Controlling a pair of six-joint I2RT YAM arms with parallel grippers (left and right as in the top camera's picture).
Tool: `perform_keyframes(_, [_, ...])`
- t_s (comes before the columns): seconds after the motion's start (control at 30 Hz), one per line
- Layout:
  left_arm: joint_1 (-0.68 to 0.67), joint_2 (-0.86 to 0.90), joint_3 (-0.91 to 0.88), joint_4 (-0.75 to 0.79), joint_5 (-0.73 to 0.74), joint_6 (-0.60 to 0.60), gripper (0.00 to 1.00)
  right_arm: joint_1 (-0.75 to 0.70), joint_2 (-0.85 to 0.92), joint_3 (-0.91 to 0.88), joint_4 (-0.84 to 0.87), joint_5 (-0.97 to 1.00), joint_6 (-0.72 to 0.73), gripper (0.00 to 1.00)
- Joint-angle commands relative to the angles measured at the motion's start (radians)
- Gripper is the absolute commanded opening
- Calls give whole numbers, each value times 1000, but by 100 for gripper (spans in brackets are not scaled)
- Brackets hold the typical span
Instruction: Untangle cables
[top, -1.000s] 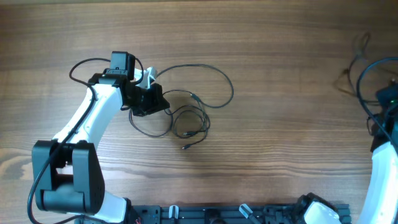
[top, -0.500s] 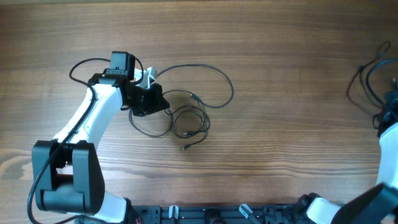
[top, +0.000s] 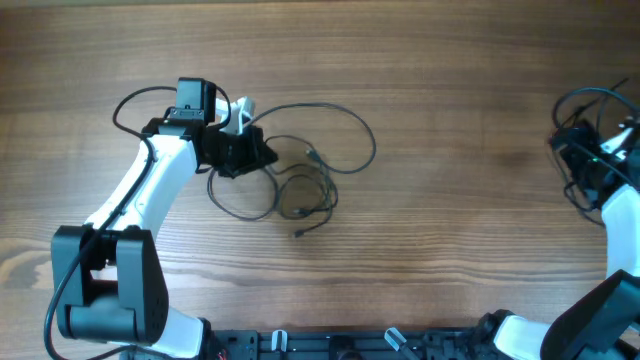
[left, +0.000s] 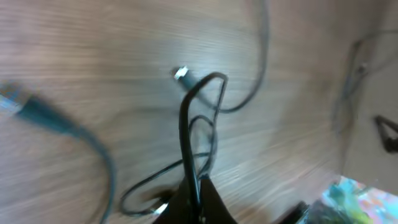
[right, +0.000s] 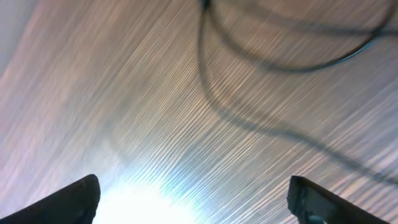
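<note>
The cables (top: 300, 185) lie left of centre on the bench (top: 450, 90). One big loop runs toward the far side, smaller overlapping loops sit nearer, and one plug end (top: 298, 236) trails out on the near side. The left tool (top: 243, 155) is at the bundle's left edge, clamped on a single strand (left: 185, 118). The wrist view shows that strand rising from the closed tips as a folded bight, with loops crossing behind it.

Risks as I see them:
- Nothing anchors the rest, so a pull on that strand probably drags the whole bundle instead of separating it.
- The crossings look unresolved, and pulling through them could cinch a knot tighter.
- A plug end could hook inside a loop and jam.
- The wire is very thin, so it may slip out of the pinch under load.

The right tool (right: 189, 202) is spread wide, holds nothing, and sits well apart at the bench's right edge, so there's no counter-hold. The dark loops (top: 580, 105) beside it could snag its fingers. I cannot tell whether they are task wires or arm wiring.
</note>
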Motion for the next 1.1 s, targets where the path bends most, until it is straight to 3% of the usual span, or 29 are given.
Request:
perform_keyframes(0.0, [-55, -23, -2, 137, 156, -111, 4, 94, 4, 10, -23, -89, -25, 100])
perform_keyframes(0.23, [-294, -23, -2, 381, 172, -160, 6, 283, 6, 10, -4, -226, -17, 100])
perform_keyframes(0.3, [-357, -23, -2, 392, 138, -106, 22, 335, 6, 10, -7, -226, -19, 100])
perform_keyframes(0.37, [-382, -23, -2, 360, 82, -80, 57, 380, 6, 10, -11, -226, -27, 100])
perform_keyframes(0.4, [-383, -23, -2, 335, 41, -77, 61, 407, 7, 10, -11, -226, -28, 100])
perform_keyframes(0.57, [-300, -24, -2, 224, -52, -78, 63, 543, 8, 8, -24, -226, -51, 100])
perform_keyframes(0.8, [-48, -24, -2, 26, -68, -79, 64, 746, 16, 6, -64, -166, -130, 95])
perform_keyframes(1.0, [7, -23, -2, -96, -329, -89, 63, 877, 75, 6, -53, -139, -132, 87])
perform_keyframes(1.07, [6, -22, -2, -117, -415, -144, 64, 922, 126, 6, -43, -138, -128, 86])
